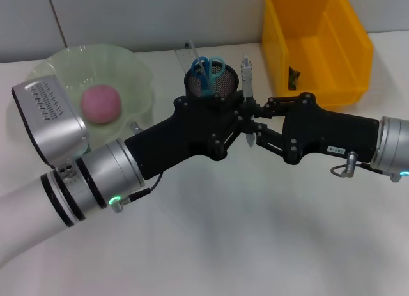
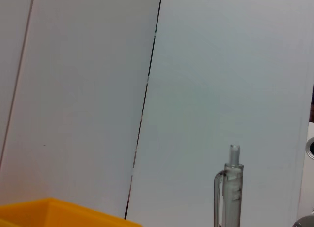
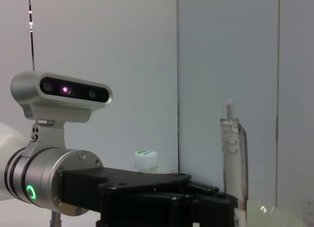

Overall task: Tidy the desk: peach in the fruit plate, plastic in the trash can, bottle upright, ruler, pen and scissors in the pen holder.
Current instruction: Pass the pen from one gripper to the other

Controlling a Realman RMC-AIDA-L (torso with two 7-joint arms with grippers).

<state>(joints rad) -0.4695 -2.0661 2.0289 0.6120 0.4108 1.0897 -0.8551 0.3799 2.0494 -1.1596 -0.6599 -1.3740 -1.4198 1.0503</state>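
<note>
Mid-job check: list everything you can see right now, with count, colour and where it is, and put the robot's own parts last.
peach: one, pink, in the fruit plate
fruit plate: one, pale green, far left of the desk
pen holder: one, black mesh, desk centre, behind the hands
scissors: one pair, blue handles, standing in the pen holder
ruler: one, clear, appears to stand in the pen holder's far side
pen: one, clear, upright between the two hands, beside the pen holder
trash can: one, yellow bin, far right, something dark inside
bottle: one, white cap only visible, right wrist view, behind the left arm
left hand: black, at the pen
right hand: black, at the pen from the other side
</note>
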